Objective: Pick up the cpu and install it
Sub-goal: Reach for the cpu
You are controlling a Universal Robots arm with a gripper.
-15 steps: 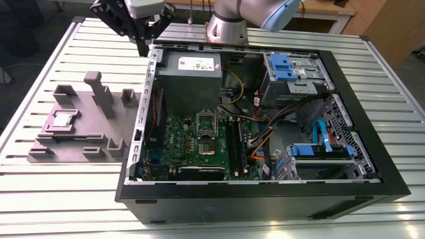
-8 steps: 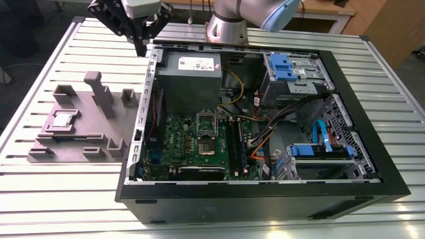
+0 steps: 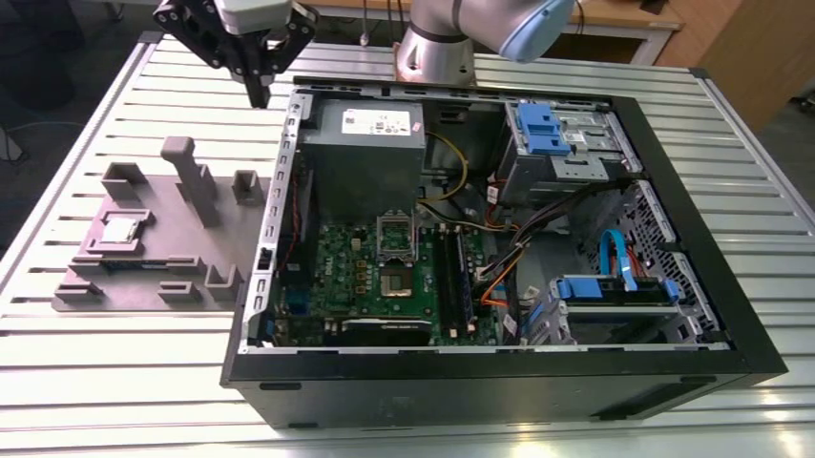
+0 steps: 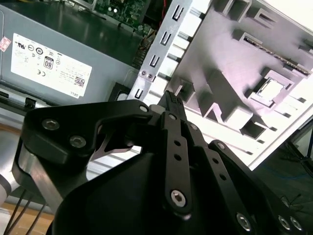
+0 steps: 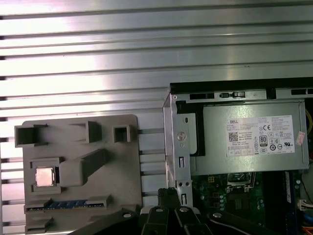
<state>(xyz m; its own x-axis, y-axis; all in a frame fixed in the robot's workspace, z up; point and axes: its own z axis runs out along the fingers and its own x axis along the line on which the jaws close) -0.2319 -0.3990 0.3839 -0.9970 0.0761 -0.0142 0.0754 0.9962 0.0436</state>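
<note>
the gripper [image 3: 260, 93] hung empty, fingers pressed together, above the table [image 3: 128, 363] beside a corner of the case [image 3: 510, 386]. the cpu [image 3: 121, 230] lay flat in the grey tray [image 3: 159, 205], well apart, toward the exterior view's left.

Table [image 3: 90, 372]: ribbed aluminium slats, silver-grey, spanning the exterior view from 7 to 4 o'clock; also in the first wrist view, with bright glare bands along the slats.
Wooden cabinet [image 3: 754, 57]: light brown, at 2 o'clock in the exterior view, beyond the table corner.
Desk [image 3: 624, 19]: wooden top on a white frame, at 1 o'clock.
Floor [image 3: 45, 67]: dark, at 10 o'clock.
</note>
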